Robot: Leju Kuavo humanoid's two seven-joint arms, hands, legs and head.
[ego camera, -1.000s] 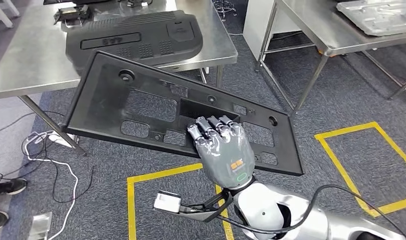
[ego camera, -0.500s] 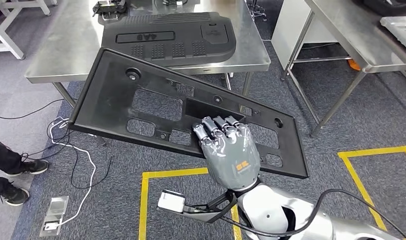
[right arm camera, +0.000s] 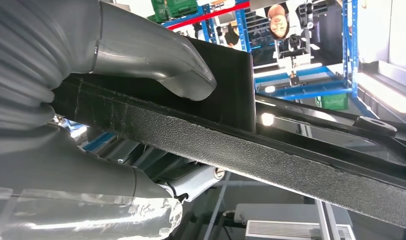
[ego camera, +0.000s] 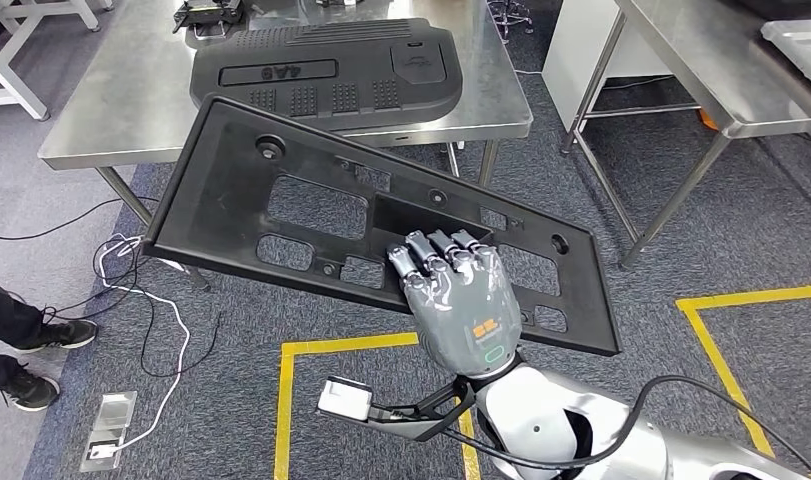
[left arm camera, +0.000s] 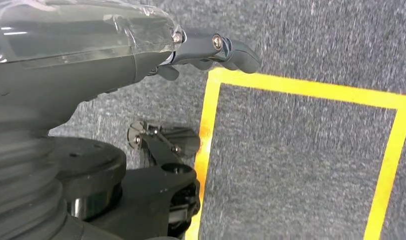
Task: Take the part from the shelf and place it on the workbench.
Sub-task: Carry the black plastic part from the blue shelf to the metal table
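A: From the head view, what has the robot got?

B: The right hand (ego camera: 459, 300) grips a long black plastic panel with rectangular cut-outs (ego camera: 311, 215), its fingers (ego camera: 436, 250) hooked over the edge of a recessed opening near the panel's middle. The panel is held in the air, tilted, one end over the near corner of the stainless steel workbench (ego camera: 101, 110) and the other end out over the grey carpet floor (ego camera: 681, 230). It does not rest on the bench as far as I can tell.

A: Anything on that bench?

B: A black ribbed plastic cover (ego camera: 326, 70) lies flat on it, beyond the held panel. A second steel table (ego camera: 711, 70) stands to the right, yellow tape lines (ego camera: 311, 350) mark the floor, white cables (ego camera: 141, 290) trail on the left, and a person's dark shoes (ego camera: 41, 340) show at the left edge.

A: And the left wrist view?

B: The left hand (left arm camera: 140, 45) hangs over the carpet with yellow tape (left arm camera: 208, 125) beneath it. One dark finger (left arm camera: 226, 47) sticks out with nothing in it; whether the hand is spread or curled I cannot tell.

A: Right wrist view?

B: The thick grey thumb (right arm camera: 155, 60) presses one face of the textured black panel (right arm camera: 271, 155) and the rest of the hand clamps the other side. Blue racking (right arm camera: 341, 45) stands behind
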